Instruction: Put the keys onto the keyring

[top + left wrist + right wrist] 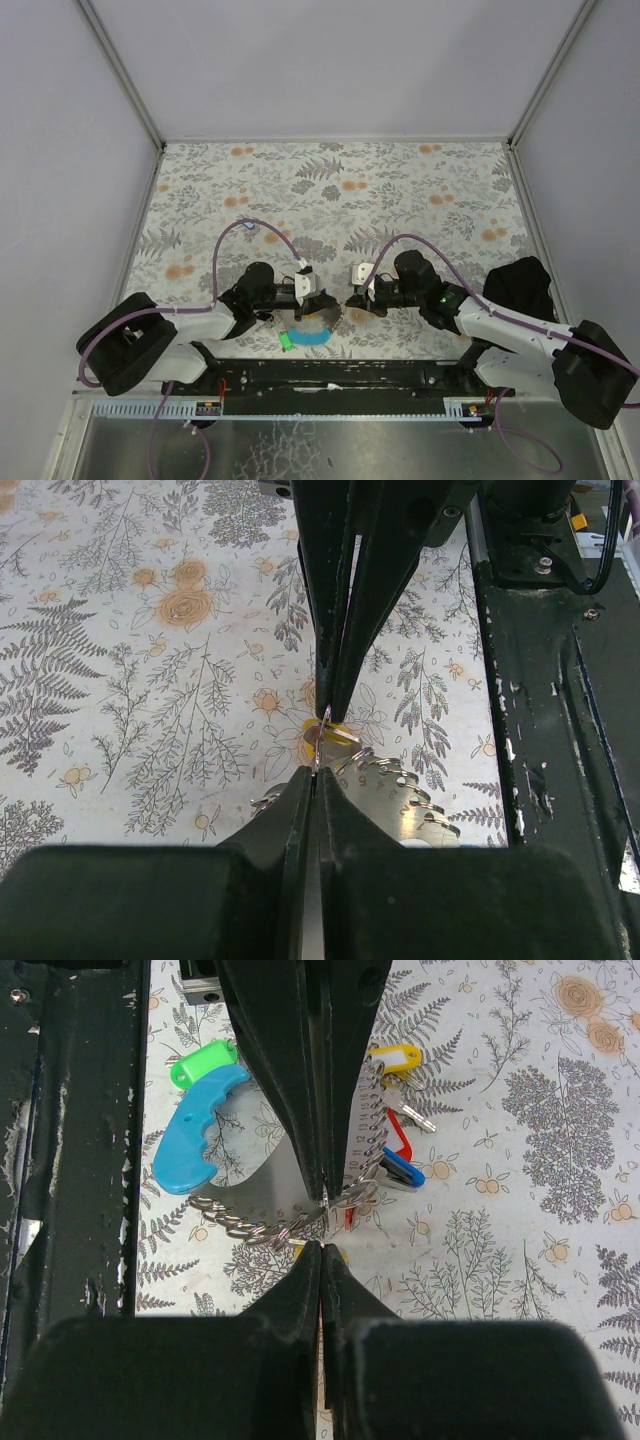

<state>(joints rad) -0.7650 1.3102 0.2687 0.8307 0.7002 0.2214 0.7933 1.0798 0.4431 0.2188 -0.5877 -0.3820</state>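
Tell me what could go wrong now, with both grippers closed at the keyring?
1. The left gripper and right gripper each pinch the thin keyring only by their tips, so it may slip out.
2. They face each other closely; a misaligned move could bump them or twist the ring.
3. The keys lie crowded beneath, so one may snag.

- The keyring [312, 335] is held above the table [330, 190], at its 6 o'clock edge
- The left gripper [325, 306] and the right gripper [352, 300] are tip to tip at nearly the same spot on the ring
- In the right wrist view, the strap [200, 1130] is at the ring's 10 o'clock, the keys [395, 1060] at 2 o'clock
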